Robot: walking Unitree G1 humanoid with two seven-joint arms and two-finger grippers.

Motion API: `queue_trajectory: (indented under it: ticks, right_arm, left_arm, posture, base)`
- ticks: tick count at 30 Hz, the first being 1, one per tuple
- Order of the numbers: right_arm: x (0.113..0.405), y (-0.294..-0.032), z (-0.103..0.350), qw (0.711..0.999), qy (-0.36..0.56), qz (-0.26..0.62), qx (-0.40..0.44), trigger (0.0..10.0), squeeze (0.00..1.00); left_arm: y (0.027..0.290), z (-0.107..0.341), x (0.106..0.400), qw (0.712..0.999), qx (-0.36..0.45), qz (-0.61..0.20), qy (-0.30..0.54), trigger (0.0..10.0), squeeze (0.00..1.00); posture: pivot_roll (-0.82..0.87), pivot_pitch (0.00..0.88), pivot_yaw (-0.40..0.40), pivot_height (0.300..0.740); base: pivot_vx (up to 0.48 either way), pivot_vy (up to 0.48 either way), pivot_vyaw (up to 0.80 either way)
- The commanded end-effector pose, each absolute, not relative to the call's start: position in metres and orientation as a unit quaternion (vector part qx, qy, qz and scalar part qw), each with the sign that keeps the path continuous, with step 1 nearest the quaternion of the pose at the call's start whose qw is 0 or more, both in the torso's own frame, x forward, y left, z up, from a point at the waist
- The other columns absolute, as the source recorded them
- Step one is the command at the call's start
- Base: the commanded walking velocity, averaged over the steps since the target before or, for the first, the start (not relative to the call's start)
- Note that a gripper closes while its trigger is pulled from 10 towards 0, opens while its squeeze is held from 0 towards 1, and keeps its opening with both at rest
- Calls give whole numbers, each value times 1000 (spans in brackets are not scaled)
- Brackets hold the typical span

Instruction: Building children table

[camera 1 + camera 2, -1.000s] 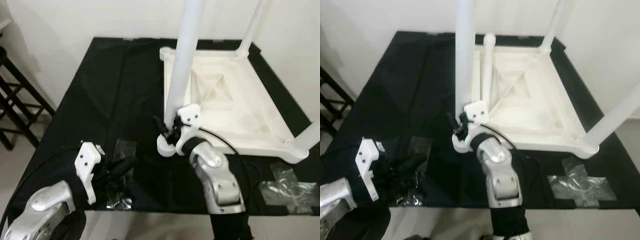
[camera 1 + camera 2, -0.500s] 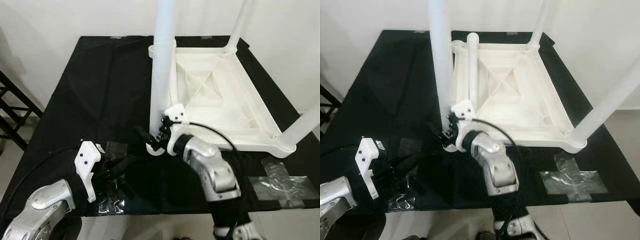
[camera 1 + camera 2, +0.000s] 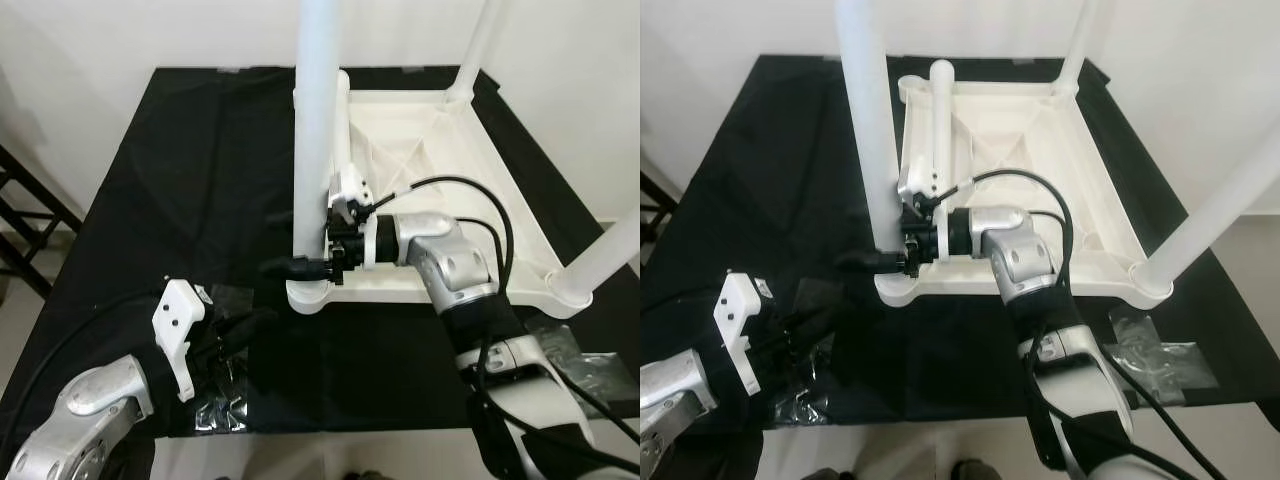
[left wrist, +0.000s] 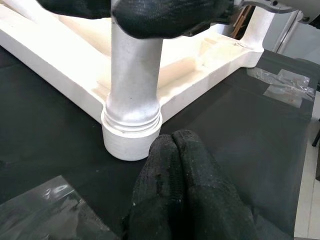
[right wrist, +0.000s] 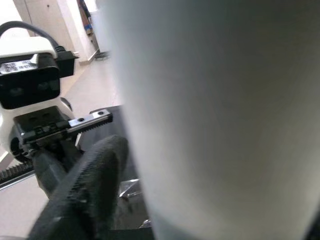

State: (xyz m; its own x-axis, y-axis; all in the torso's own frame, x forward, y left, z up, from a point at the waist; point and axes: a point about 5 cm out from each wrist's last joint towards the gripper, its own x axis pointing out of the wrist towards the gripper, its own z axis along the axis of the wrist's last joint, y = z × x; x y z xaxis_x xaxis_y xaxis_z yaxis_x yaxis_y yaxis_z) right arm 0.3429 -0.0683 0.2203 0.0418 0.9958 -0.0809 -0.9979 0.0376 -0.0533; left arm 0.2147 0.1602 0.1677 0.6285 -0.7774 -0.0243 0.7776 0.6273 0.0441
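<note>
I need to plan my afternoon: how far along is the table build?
Three white legs stand in the upturned tabletop. The right gripper clamps the near-left leg at its socket, apparently seating it. One loose leg lies inside the frame, its corner unfilled. The left gripper hovers shut above the black cloth.

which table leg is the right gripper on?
The near-left leg of the upturned white table, standing in the corner socket closest to the left gripper. The right gripper clasps it just above the socket; the other legs stand free.

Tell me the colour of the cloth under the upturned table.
Black. The cloth shows best in the left eye view.
</note>
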Motion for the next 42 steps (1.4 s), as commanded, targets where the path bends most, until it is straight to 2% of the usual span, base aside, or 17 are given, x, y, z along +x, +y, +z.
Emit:
queue_trajectory:
  ticks: [1, 9, 13, 16, 17, 18, 19, 20, 21, 22, 33, 34, 35, 39, 40, 41, 42]
  right_arm:
    - [340, -62, 215, 692, 18, 721, -35, 0, 0]
    - [342, -74, 210, 714, 11, 699, -31, 0, 0]
    - [340, -87, 199, 768, 10, 639, -45, 0, 0]
    - [338, -90, 194, 785, 14, 618, -47, 0, 0]
    - [333, -90, 185, 818, 24, 573, -45, 0, 0]
    - [333, -90, 185, 818, 24, 573, -45, 0, 0]
    - [315, -76, 156, 900, 63, 431, 5, 0, 0]
    - [315, -76, 156, 900, 63, 431, 5, 0, 0]
    - [296, -67, 138, 939, 88, 333, 23, 0, 0]
    - [285, -60, 132, 952, 97, 288, 27, 0, 0]
    - [291, -52, 142, 950, 71, 303, -12, 0, 0]
    - [290, -51, 145, 953, 72, 294, -18, 7294, 0]
    - [289, -49, 149, 952, 70, 299, -16, 10000, 94]
    - [289, -48, 152, 950, 69, 303, -15, 10000, 94]
    - [289, -47, 154, 947, 68, 314, -10, 10000, 1000]
    - [295, -47, 160, 931, 63, 360, 2, 10000, 1000]
    - [295, -47, 160, 931, 63, 360, 2, 10000, 1000]
  left_arm:
    - [160, 163, 213, 902, 25, -431, 9, 10000, 0]
    - [161, 163, 212, 902, 24, -432, 11, 10000, 0]
    - [162, 164, 211, 901, 24, -432, 11, 10000, 0]
    - [162, 164, 211, 901, 24, -432, 11, 10000, 0]
    - [163, 165, 210, 901, 24, -432, 11, 10000, 0]
    - [163, 165, 210, 901, 24, -432, 11, 10000, 0]
    - [165, 166, 209, 901, 24, -433, 12, 10000, 0]
    - [165, 166, 209, 901, 24, -433, 12, 10000, 0]
    - [166, 166, 210, 901, 24, -433, 13, 10000, 0]
    - [167, 166, 210, 901, 26, -432, 14, 10000, 0]
    - [168, 165, 213, 903, 29, -428, 12, 10000, 0]
    - [168, 165, 213, 904, 31, -426, 11, 10000, 0]
    - [167, 165, 213, 904, 30, -426, 10, 10000, 0]
    - [167, 165, 213, 904, 30, -426, 10, 10000, 0]
    - [167, 165, 213, 904, 30, -427, 10, 10000, 0]
    - [166, 165, 214, 903, 29, -428, 10, 10000, 0]
    - [166, 165, 214, 903, 29, -428, 10, 10000, 0]
  posture:
    - [114, 140, -36, 740]
    - [112, 142, -30, 740]
    - [109, 154, -29, 740]
    - [107, 158, -30, 740]
    - [104, 166, -35, 740]
    - [104, 166, -35, 740]
    - [89, 173, -36, 740]
    - [89, 173, -36, 740]
    - [95, 181, -14, 740]
    - [89, 164, -9, 740]
    - [98, 153, -30, 740]
    - [98, 153, -30, 740]
    - [95, 151, -32, 740]
    - [95, 151, -32, 740]
    - [94, 149, -31, 740]
    - [93, 143, -31, 740]
    - [93, 143, -31, 740]
  base:
    - [0, 0, 0]
    - [0, 0, 0]
    - [0, 0, 0]
    - [0, 0, 0]
    - [0, 0, 0]
    - [0, 0, 0]
    - [0, 0, 0]
    - [0, 0, 0]
    - [0, 0, 0]
    - [0, 0, 0]
    - [0, 0, 0]
    - [0, 0, 0]
    - [0, 0, 0]
    - [0, 0, 0]
    - [0, 0, 0]
    - [0, 0, 0]
    - [0, 0, 0]
